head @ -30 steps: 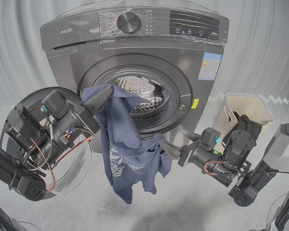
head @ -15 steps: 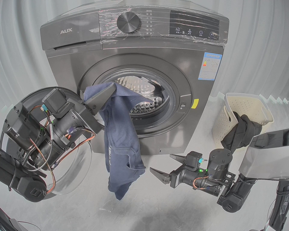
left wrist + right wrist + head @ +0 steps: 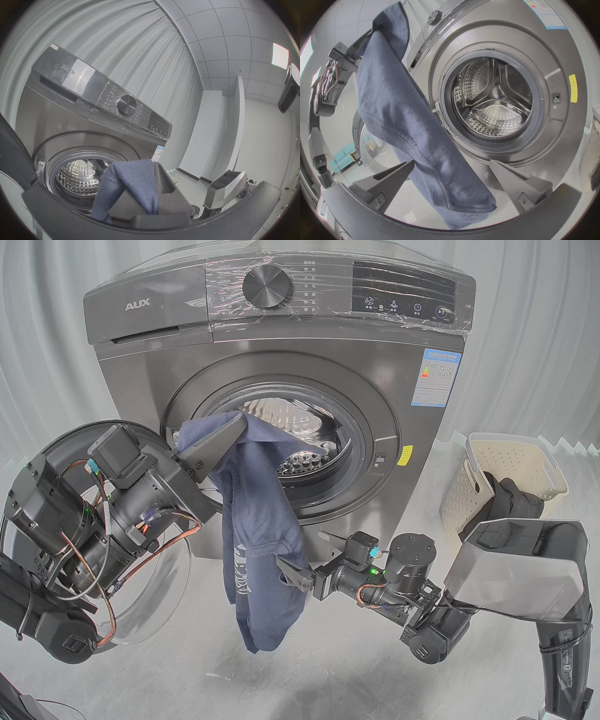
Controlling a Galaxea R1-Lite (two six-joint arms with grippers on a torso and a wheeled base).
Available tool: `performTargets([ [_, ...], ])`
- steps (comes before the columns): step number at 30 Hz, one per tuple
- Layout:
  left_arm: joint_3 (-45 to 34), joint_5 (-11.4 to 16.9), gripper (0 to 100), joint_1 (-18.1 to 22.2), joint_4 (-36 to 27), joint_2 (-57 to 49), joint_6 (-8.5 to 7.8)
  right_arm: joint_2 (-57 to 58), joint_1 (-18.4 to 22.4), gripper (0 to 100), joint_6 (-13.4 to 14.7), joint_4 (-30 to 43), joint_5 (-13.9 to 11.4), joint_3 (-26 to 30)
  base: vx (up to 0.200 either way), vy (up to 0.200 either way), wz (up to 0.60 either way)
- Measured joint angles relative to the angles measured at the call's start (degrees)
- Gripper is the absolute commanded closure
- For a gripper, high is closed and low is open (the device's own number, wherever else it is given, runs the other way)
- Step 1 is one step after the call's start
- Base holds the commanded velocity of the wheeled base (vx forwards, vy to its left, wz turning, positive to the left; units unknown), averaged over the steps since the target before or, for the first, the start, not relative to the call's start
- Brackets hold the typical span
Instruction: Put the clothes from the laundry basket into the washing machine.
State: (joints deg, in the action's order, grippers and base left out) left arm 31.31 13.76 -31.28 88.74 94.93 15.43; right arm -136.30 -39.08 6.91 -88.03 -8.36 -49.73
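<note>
Grey curtain [image 3: 537,334] behind washing machine [image 3: 375,384]. My left hand [image 3: 231,427] clamps blue shirt [image 3: 256,521] by its top, at drum mouth. My right hand [image 3: 299,547] gapes around dangling lower fold. Cloth probably soft, light, limp; better to pinch bunched fold.

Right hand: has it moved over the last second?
Yes. Against the washing machine, the right hand has shifted left and a little lower, and is now open around the hanging blue shirt.
</note>
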Motion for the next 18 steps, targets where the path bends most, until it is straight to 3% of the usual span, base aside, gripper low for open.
performTargets([
  [5,0.0,0.0,100,-0.2,0.0,-0.1,0.02,-1.9,-2.6,0,-0.2,0.0,-1.8,-2.8,0.000,0.000,0.00],
  [11,0.1,0.0,100,-0.3,0.0,-0.2,0.02,-3.6,-4.5,0,-0.3,0.5,-1.8,-6.9,0.000,0.000,0.00],
  [18,0.2,-0.1,100,-0.3,0.0,-0.3,0.13,-7.4,-6.1,0,-0.9,3.1,0.8,-13.8,0.000,0.000,0.00],
])
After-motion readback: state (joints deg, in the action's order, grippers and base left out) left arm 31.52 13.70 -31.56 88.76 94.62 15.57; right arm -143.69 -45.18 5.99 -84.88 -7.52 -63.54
